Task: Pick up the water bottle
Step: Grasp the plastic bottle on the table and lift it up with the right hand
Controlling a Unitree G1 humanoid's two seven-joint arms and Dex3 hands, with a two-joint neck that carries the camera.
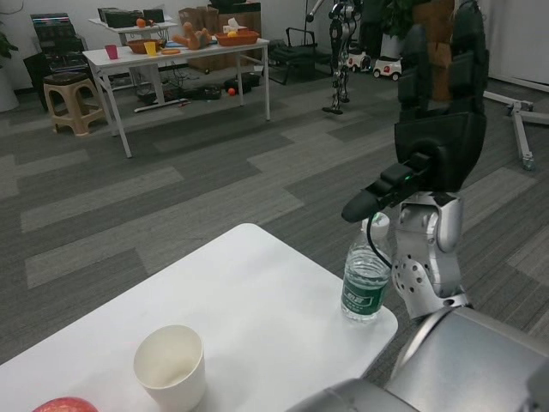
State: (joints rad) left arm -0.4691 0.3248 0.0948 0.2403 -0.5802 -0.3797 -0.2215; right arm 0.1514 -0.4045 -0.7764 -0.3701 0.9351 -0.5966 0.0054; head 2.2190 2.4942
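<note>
Right hand [437, 129]: raised upright above the table's right corner, fingers extended and apart, thumb jutting left over the bottle; it grasps nothing and stands clear of the bottle, just above and behind it.
Left hand: out of view; its state cannot be told.
Apple [64, 405]: red, only its top shows at the bottom left edge of the table.
Cup [170, 366]: white paper, upright, open mouth, near the front of the table, well apart from the bottle.
Table [257, 300]: white, rounded corners.
Water bottle [366, 279]: upright at the far right corner of the table, close to the edge; clear plastic, green label round the lower body, cap partly hidden by the thumb.
Handling, judged: light, thin-walled and likely to dent under a hard squeeze; smooth plastic may slip; tall and narrow, so a knock could tip it off the near edge.
Hold, judged: wrap the fingers round the labelled middle, thumb opposite, firm but gentle.
Far room: second white table [176, 51] carrying baskets and cups, stool [70, 101] beside it, another robot [340, 47] standing beyond.
</note>
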